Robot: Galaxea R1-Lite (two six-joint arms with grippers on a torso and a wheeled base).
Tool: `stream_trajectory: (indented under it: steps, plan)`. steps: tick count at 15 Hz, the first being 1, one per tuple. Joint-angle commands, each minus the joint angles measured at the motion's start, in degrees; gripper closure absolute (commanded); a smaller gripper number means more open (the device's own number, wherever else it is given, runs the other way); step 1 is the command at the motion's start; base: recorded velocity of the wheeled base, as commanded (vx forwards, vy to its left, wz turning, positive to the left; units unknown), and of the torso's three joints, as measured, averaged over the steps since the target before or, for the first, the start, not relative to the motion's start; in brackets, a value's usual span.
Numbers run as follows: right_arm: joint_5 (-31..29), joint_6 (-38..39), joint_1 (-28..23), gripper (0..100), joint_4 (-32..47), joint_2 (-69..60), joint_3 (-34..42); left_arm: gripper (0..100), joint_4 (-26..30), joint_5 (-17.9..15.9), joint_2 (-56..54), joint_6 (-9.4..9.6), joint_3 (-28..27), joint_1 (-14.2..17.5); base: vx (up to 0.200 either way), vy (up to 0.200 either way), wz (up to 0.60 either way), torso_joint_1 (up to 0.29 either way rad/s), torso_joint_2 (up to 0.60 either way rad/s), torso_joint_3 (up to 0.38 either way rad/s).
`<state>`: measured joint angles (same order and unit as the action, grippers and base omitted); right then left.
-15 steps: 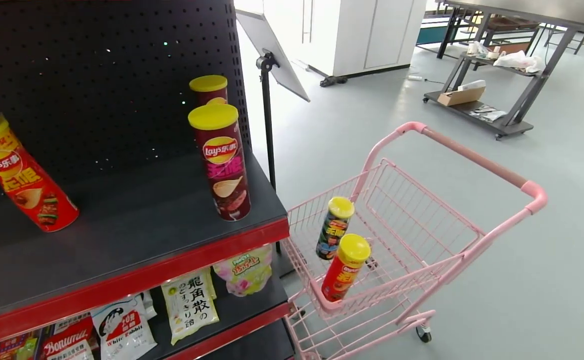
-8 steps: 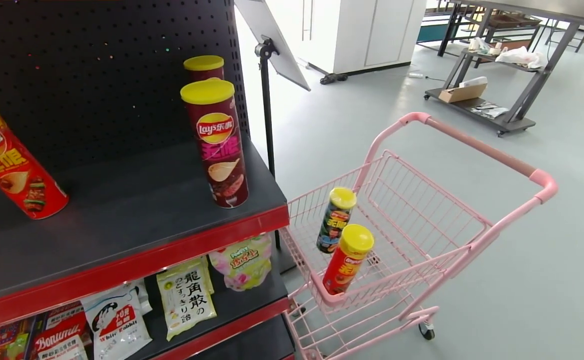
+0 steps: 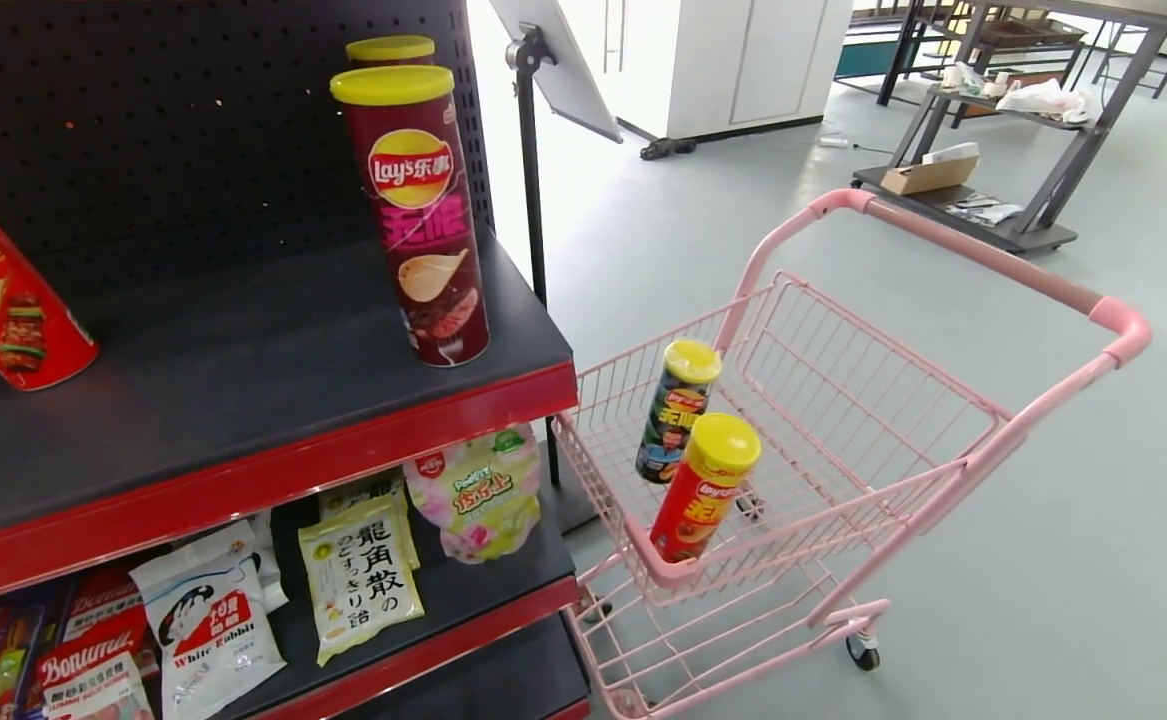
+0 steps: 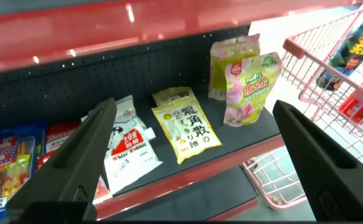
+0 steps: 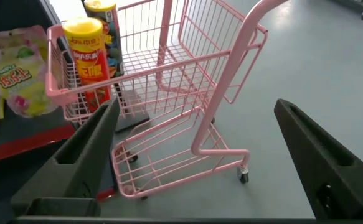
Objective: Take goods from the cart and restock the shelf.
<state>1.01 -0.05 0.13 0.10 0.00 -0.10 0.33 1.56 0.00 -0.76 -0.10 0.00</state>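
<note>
Inside the pink cart (image 3: 973, 256) lean a red can (image 3: 703, 490) and a dark can (image 3: 676, 410), both arms' jaws spread.

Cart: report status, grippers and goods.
Left gripper open, right gripper open, both empty. Red can and dark can lean in cart basket, not yet picked. Wire walls ring both cans.

Pink coated wire cart (image 3: 943, 270), glossy printed chip cans (image 3: 428, 210), matt black metal shelf (image 3: 243, 370), shiny plastic snack bags (image 3: 358, 575)
</note>
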Motion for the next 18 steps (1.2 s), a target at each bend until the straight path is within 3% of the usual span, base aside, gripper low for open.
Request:
stream_trajectory:
  steps: [1, 8, 13, 14, 15, 16, 17, 18]
  plan:
    - [0.0, 0.0, 0.0, 0, 0.0, 0.0, 0.0, 0, 0.0, 0.0, 0.1, 0.05, 0.0, 0.0, 0.000, 0.000, 0.00, -0.188, 0.55, 0.369]
    - [0.0, 0.0, 0.0, 0, 0.0, 0.0, 0.0, 0, 0.0, 0.0, 0.1, 0.05, 0.0, 0.0, 0.000, 0.000, 0.00, -0.145, 0.51, 0.368]
    - [1.7, 0.4, 0.3, 0, -0.1, 0.8, -2.2, 0, 0.0, 0.0, 0.1, -0.04, 0.0, 0.0, 0.000, 0.000, 0.00, -0.022, 0.09, 0.076]
    - [4.9, 7.3, 3.8, 0, 0.0, 17.9, -18.6, 0, 0.0, 0.0, 0.1, -0.04, 0.0, 0.0, 0.000, 0.000, 0.00, 0.000, 0.00, 0.000]
    - [4.3, 15.1, 4.7, 0, -0.1, 31.1, -32.7, 0, 0.0, 0.0, 0.1, -0.04, 0.0, 0.0, 0.000, 0.000, 0.00, 0.000, 0.00, 0.000]
    - [5.1, 15.2, 5.3, 0, -0.1, 35.5, -36.9, 0, 0.0, 0.0, 0.1, -0.04, 0.0, 0.0, 0.000, 0.000, 0.00, 0.000, 0.00, 0.000]
    - [11.3, 9.4, 10.2, 0, -1.6, 45.4, -41.3, 0, 0.0, 0.0, 0.1, -0.04, 0.0, 0.0, 0.000, 0.000, 0.00, 0.000, 0.00, 0.000]
    - [12.5, 6.2, 12.9, 0, -6.0, 51.8, -40.0, 0, 0.0, 0.0, 0.1, -0.04, 0.0, 0.0, 0.000, 0.000, 0.00, 0.000, 0.00, 0.000]
